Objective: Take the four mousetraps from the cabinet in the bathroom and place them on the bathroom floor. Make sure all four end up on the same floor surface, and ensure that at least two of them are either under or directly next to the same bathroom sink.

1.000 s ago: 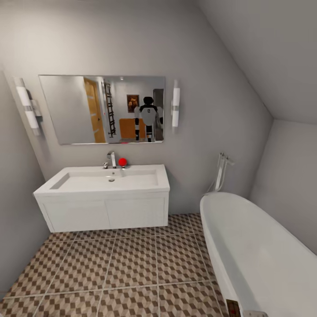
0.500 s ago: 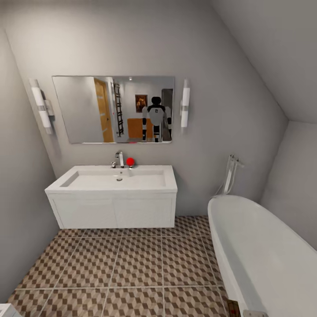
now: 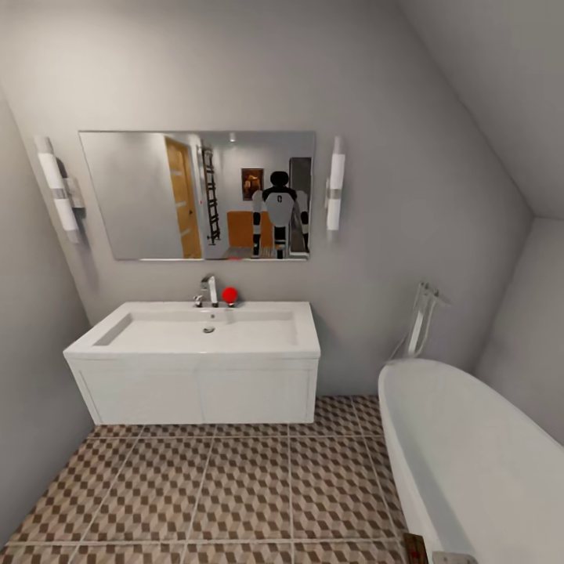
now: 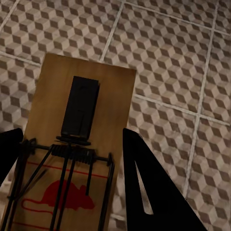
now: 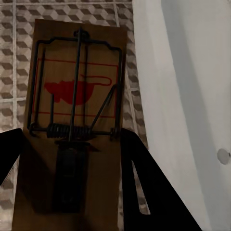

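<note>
**2 traps carried toward the sink**

Each gripper is clamped on 1 mousetrap: left gripper (image 4: 67,144), left mousetrap (image 4: 79,144); right gripper (image 5: 67,139), right mousetrap (image 5: 77,96). Both hang above the bathroom floor (image 3: 243,486), for laying beside the sink (image 3: 204,333) ahead.

The head camera faces the sink (image 3: 196,333) and bathtub (image 3: 470,462) from mid-room. Both wrist cameras look down, close, at the tiled floor (image 4: 183,72), shared with the head view.
</note>
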Controlling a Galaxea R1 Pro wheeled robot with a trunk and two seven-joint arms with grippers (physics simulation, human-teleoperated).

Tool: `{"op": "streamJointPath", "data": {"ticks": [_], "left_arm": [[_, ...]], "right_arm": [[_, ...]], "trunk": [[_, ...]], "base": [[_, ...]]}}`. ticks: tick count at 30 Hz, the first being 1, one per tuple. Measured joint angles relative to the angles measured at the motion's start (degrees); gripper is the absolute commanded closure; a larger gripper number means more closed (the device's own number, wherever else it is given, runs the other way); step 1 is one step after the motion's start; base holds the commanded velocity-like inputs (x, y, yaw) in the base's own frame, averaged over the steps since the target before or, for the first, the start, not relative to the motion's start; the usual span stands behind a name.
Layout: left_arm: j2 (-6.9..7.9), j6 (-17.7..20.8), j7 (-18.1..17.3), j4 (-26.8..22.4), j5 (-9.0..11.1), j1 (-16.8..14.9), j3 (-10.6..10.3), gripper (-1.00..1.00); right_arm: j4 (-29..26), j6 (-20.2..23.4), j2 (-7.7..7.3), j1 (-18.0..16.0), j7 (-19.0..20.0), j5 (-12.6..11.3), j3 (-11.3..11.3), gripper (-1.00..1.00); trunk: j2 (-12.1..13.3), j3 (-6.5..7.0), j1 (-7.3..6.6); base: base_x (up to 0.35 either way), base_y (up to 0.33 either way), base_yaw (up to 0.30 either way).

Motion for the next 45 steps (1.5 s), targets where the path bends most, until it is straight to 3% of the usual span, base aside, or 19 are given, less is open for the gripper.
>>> {"op": "streamJointPath", "data": {"ticks": [9,33,45], "left_arm": [[0.00,-0.05,0.03,0.02,-0.01,0.00,0.00,1.00],[0.00,-0.01,-0.01,0.00,-0.03,0.00,0.00,1.00],[0.10,0.09,0.01,0.00,0.00,-0.01,0.00,1.00]], "right_arm": [[0.00,-0.01,0.00,0.00,0.00,-0.01,0.00,1.00],[0.00,0.08,-0.01,0.00,-0.09,0.08,0.08,1.00],[0.00,0.08,0.00,0.00,-0.09,0.19,0.09,1.00]], "trunk": [[0.01,0.00,0.01],[0.00,0.00,0.03],[0.00,0.00,0.00]], "base": [[0.274,0.000,0.074],[0.021,0.000,0.001],[0.291,0.000,0.000]]}}
